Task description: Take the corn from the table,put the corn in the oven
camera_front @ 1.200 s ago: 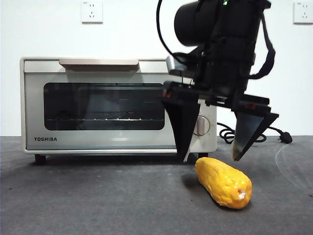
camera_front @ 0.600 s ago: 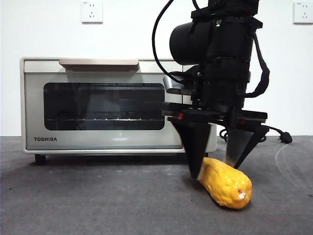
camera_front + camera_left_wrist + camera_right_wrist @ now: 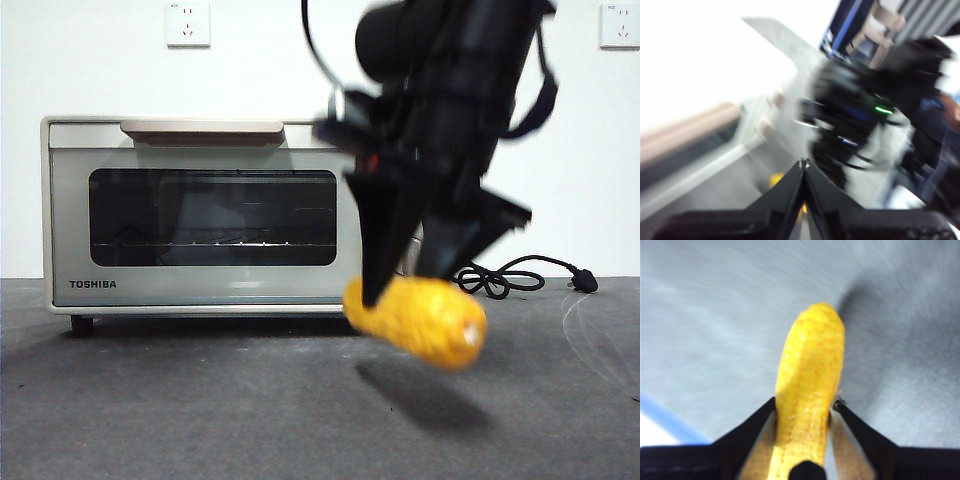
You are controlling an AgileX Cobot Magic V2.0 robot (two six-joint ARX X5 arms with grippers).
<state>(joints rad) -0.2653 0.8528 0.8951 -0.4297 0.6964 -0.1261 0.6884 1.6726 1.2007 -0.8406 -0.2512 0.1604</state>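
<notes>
The yellow-orange corn [image 3: 415, 320] hangs tilted above the dark grey table [image 3: 180, 410], its shadow on the felt below. My right gripper [image 3: 405, 292] comes down from above and is shut on the cob, one jaw on each side. In the right wrist view the corn [image 3: 810, 385] stands out beyond my right gripper [image 3: 805, 404], with the table close beneath. The cream TOSHIBA oven [image 3: 200, 215] stands behind at the left with its door closed. My left gripper [image 3: 803, 163] is shut and holds nothing; its blurred view shows the oven [image 3: 695, 135] and a yellow bit of corn [image 3: 775, 179].
A black cord with a plug [image 3: 510, 275] lies on the table to the right of the oven. Two wall sockets [image 3: 188, 22] sit high on the white wall behind. The right arm fills the upper middle of the front view.
The right gripper came down around the corn, shut on it and lifted it off the table, carrying it slightly left. The cob now hangs in the air.
</notes>
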